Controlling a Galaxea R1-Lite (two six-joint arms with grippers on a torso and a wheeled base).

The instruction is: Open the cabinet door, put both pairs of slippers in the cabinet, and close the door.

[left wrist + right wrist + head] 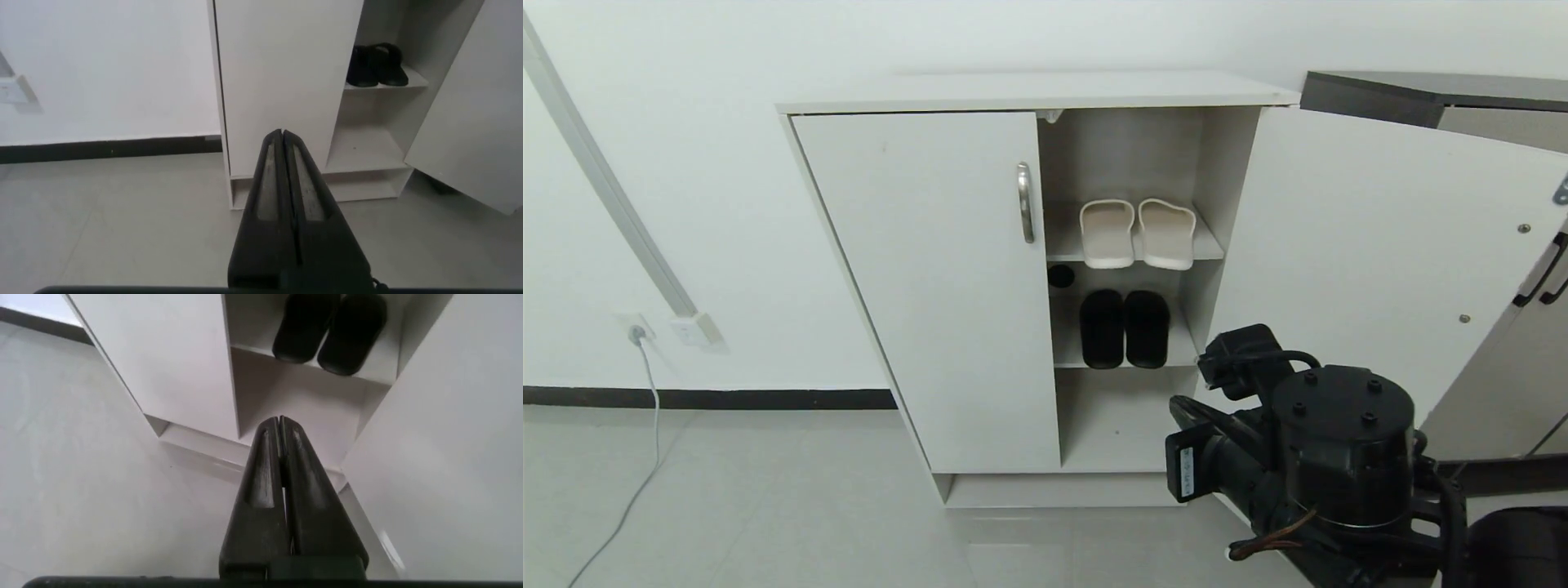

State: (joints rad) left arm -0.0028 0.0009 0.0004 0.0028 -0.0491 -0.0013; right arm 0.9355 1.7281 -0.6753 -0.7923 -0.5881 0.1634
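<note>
Two slipper prs in cabinet (1037,90): white pr (1138,233) upper shelf (1063,245), black pr (1125,328) mid shelf (1066,343). R door (1372,245) open. L end effector (282,143), R end effector (280,429): fingers together, empty.

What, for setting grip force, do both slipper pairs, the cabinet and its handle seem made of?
White slippers: likely moulded foam or rubber, matte, thick one-piece shape. Black slippers: same look. Cabinet: probably laminated board, flat smooth white panels. Handle: seemingly metal, brushed silver sheen.
</note>
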